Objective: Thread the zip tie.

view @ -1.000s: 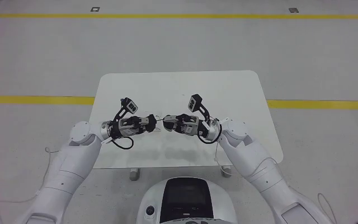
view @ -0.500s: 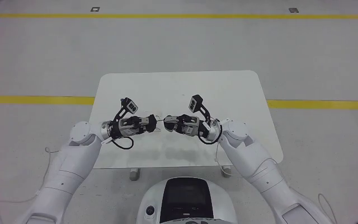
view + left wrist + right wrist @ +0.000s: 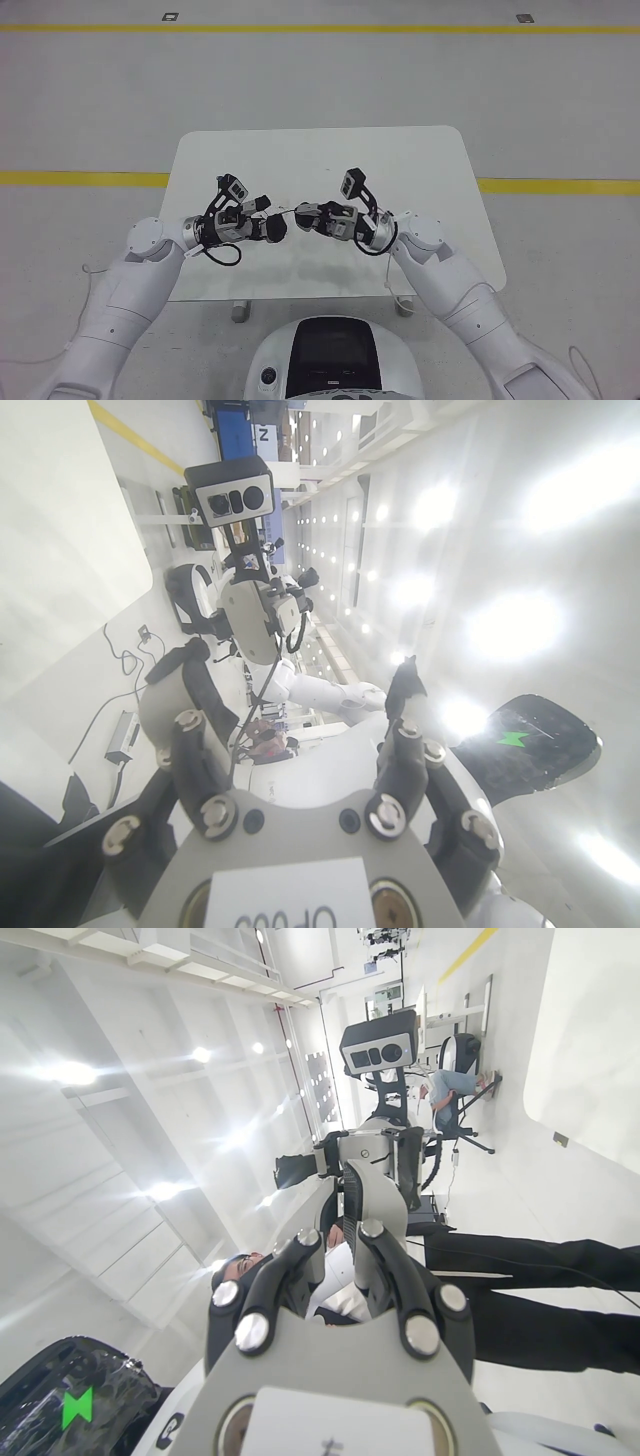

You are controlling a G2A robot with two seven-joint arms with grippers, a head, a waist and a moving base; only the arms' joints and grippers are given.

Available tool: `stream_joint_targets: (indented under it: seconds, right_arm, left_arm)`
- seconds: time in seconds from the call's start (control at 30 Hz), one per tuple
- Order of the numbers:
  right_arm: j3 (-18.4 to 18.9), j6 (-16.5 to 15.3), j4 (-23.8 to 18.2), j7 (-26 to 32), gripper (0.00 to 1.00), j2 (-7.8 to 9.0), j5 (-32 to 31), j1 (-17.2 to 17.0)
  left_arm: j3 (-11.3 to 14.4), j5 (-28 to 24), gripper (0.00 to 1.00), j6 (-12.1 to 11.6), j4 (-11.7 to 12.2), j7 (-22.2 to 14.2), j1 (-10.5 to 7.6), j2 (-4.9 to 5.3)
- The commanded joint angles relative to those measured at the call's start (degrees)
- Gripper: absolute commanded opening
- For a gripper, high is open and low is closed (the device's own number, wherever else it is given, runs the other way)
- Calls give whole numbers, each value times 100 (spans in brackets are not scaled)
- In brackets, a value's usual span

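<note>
Both arms hover over the front middle of the white table (image 3: pixel 400 160), their tips facing each other a short way apart. The zip tie (image 3: pixel 285 212) shows as a thin dark strip running from the right gripper (image 3: pixel 303 213) towards the left gripper (image 3: pixel 272 225). In the right wrist view the right gripper (image 3: pixel 340 1183) has its fingers pressed together; the tie itself is too thin to make out there. In the left wrist view the left gripper (image 3: pixel 295 662) is spread wide, with the tie running between its black fingertips (image 3: pixel 406 680).
The tabletop around the arms is bare white, with its rounded front edge (image 3: pixel 300 297) just below the grippers. Yellow floor lines (image 3: pixel 80 178) run past the table on both sides.
The left gripper was closed near the tie's end; it now stands open. The right arm has barely shifted.
</note>
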Motion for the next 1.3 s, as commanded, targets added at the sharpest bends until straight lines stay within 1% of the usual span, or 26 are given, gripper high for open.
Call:
stream_joint_targets:
  seconds: [0.0, 0.07, 0.23, 0.37, 0.47, 0.67, 0.93, 1.1, 1.27]
  right_arm:
    - [14, -42, 1, -4, 0, -5, 88, -9]
    - [36, -84, -3, 14, 0, -8, 186, -21]
    - [50, -103, -13, 85, 0, -10, 304, -33]
    - [-42, -71, -14, 90, 0, -30, 326, -19]
    - [-156, -42, 15, 84, 0, -54, 292, 11]
    - [-273, -70, 85, 15, 0, -86, 229, 78]
    - [-189, -200, 75, -157, 0, -82, 204, 57]
    - [-208, -96, 56, -226, 0, -74, 61, 48]
    - [-257, 21, 31, -309, 0, -64, -205, 78]
  left_arm:
    - [4, 0, 66, 0, 5, 3, -4, 1]
    - [9, -1, 66, -1, 11, 5, -6, 1]
    - [24, -4, 59, 0, 28, 3, -19, 2]
    - [37, -15, 56, -1, 37, -4, -28, 1]
    - [45, -23, 51, 2, 46, 0, -35, 1]
    - [55, -32, 47, -12, 61, 6, -46, 2]
    - [53, -44, 46, -22, 80, 1, -52, 7]
    - [53, -52, 43, -29, 89, -14, -53, 10]
    - [39, -70, 36, -79, 93, -31, -46, 15]
